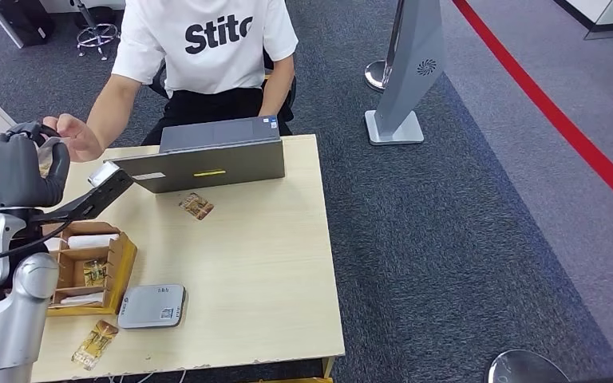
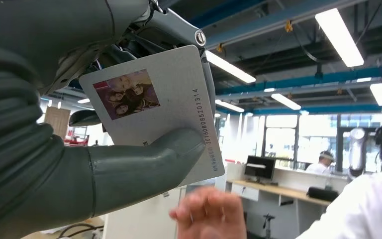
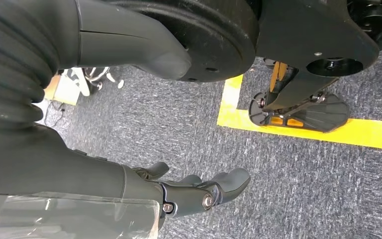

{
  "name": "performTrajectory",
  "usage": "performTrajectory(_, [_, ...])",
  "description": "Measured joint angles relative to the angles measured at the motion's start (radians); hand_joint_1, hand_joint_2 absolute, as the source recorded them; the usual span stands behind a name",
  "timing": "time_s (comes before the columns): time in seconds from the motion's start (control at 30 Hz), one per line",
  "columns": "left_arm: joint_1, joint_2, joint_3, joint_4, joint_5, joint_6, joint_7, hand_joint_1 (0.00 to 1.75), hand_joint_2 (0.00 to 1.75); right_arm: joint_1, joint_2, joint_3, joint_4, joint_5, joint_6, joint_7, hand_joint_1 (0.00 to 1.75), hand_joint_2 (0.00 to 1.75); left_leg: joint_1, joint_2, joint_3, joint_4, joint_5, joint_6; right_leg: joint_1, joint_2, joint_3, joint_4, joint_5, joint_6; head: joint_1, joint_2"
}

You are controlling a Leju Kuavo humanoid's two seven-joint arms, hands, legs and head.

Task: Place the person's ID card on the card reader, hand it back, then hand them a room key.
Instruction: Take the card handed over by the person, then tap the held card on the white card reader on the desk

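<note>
Your left robot hand is raised at the near left edge of the surface, and it pinches the ID card between the thick thumb and the darker fingers behind it. The card stands up out of the grip with its photo face toward the wrist camera, so most of it is free of the fingers for someone to take. That hold suits a handover: you offer an edge, not a flat face.

Just beyond the card, the person's hand reaches in, very close to the robot hand; in the wrist view its fingertips sit right beside the card's free end. I cannot tell whether they touch it yet. I judge this as the hand-back step, so keep the pinch firm until their grip is sure.

Below the left robot hand, on the surface, lie the card reader and a wooden tray of key cards, handy for the room key to come. Farther off stands a laptop before the seated person.

Your right robot hand hangs by the floor, fingers loosely apart, holding nothing.
</note>
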Motion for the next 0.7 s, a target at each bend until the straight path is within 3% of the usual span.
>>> performTrajectory(0.37, [0.289, -0.058, -0.029, -0.208, 0.048, 0.170, -0.100, 1.75, 1.75, 0.001, 0.009, -0.001, 0.000, -0.016, -0.011, 0.016, 0.00, 1.75, 0.000, 0.000, 0.000, 0.000, 0.000, 0.000, 0.000, 0.000, 0.000, -0.001, 0.000, 0.000, 0.000, 0.000])
performTrajectory(0.7, [0.493, -0.119, -0.040, -0.253, 0.130, 0.197, -0.119, 1.75, 1.75, 0.002, 0.011, -0.007, 0.000, -0.024, -0.014, -0.001, 0.00, 1.75, 0.000, 0.000, 0.000, 0.000, 0.000, 0.000, 0.000, 0.000, 0.000, -0.001, 0.000, 0.000, 0.000, 0.000])
